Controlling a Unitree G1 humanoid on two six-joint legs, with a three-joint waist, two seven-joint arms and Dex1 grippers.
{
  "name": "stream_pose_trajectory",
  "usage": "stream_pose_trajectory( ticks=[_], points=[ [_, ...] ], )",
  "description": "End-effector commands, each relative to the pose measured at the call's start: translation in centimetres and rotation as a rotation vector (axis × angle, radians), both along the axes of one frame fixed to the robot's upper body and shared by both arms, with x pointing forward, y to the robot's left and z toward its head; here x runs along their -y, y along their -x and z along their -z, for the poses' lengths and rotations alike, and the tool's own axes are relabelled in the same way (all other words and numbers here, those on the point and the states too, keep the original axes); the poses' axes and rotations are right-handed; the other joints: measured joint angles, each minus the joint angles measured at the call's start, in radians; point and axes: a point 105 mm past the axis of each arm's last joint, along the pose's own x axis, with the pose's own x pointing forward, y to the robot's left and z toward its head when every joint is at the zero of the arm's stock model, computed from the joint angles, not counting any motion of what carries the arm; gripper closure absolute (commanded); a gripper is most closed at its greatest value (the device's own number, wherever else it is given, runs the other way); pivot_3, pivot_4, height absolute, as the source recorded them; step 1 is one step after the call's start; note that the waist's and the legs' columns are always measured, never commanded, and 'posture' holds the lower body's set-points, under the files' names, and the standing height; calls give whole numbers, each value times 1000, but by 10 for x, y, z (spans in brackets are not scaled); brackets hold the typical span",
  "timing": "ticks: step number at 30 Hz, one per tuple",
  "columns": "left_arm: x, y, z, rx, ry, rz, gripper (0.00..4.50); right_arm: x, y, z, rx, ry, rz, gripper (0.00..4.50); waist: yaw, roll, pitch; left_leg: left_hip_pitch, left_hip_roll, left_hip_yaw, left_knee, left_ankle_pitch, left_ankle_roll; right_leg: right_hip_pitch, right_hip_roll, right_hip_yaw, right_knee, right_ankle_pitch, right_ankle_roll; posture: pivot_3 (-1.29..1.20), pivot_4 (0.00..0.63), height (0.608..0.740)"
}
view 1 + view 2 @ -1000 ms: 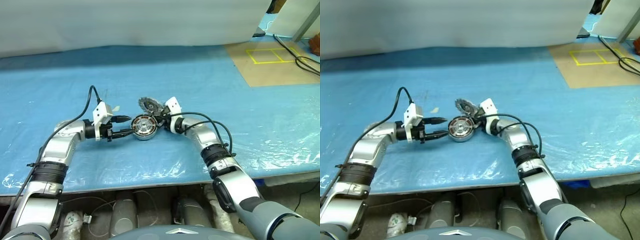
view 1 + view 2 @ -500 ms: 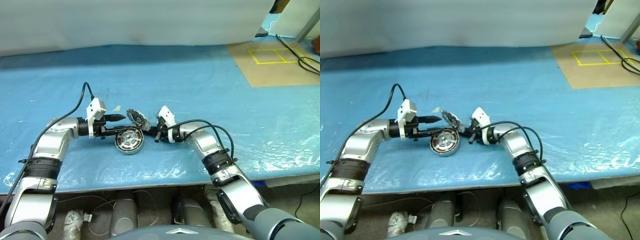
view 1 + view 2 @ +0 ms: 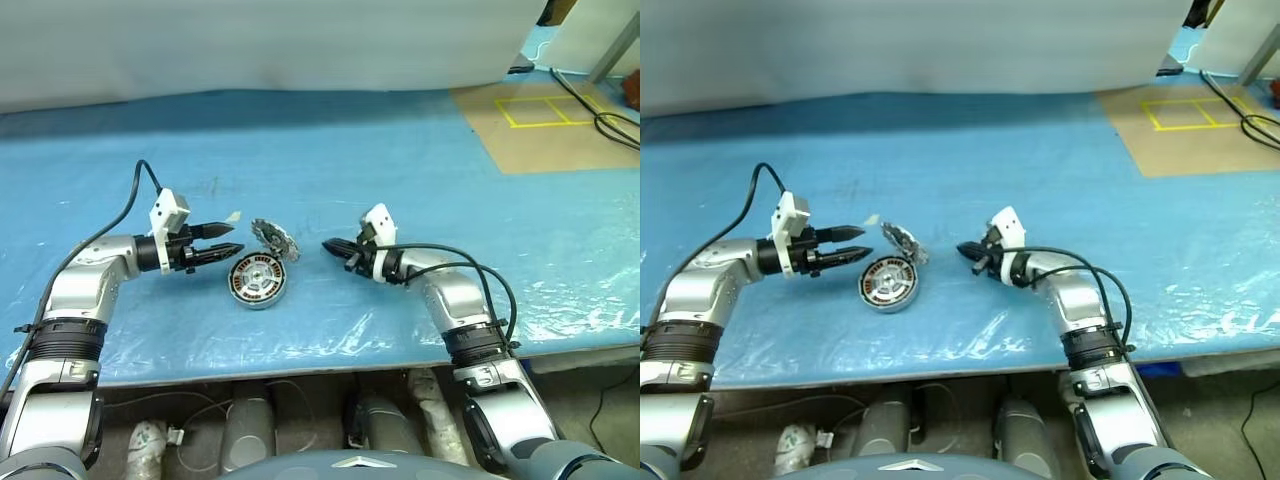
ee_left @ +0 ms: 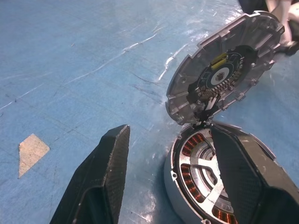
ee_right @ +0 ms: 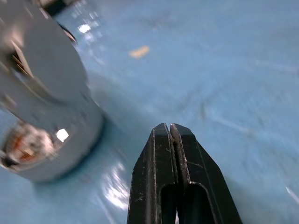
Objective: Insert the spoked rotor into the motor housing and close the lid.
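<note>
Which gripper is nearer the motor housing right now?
Left. The left gripper, open, sits just beside the motor housing, on its left. The right gripper, shut, is farther off on the housing's right, with a clear gap of table between.

Head stereo looks down over table [image 3: 420,160]; wrist cams close, share motor housing [image 4: 205,179].
</note>
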Motion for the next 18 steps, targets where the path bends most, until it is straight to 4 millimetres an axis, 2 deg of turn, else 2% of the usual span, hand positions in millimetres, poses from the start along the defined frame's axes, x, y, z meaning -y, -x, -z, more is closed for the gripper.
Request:
stream_pose_trajectory(
  ticks=[1, 6, 11, 18],
  points=[
    [-5, 2, -3, 20, -20, -7, 1626, -14, 7, -45, 83, -89, -74, 4500, 0, 0, 0, 0, 0, 0, 0, 0, 0, 0, 0, 0, 0, 0, 0, 0, 150, 740],
    [-7, 1, -3, 27, -28, -22, 1626, -30, 8, -52, 106, -60, -137, 4500, 6, 0, 0, 0, -1, 0, 0, 0, 0, 0, -1, 0, -1, 0, 0, 0, 150, 740],
    [-22, -1, -15, 44, 8, -83, 1626, -43, 15, -45, 117, -10, -215, 4500, 5, 0, 0, 0, -1, 0, -1, 0, 0, 0, 0, 0, -1, 0, 0, 0, 150, 740],
    [-24, 6, -11, 36, -11, -94, 1626, -55, 31, -40, 69, -30, -331, 4500, 2, 0, 0, 0, -1, 0, -3, 0, 0, 0, 0, 0, -2, 2, 4, 0, 150, 740]
  ],
)
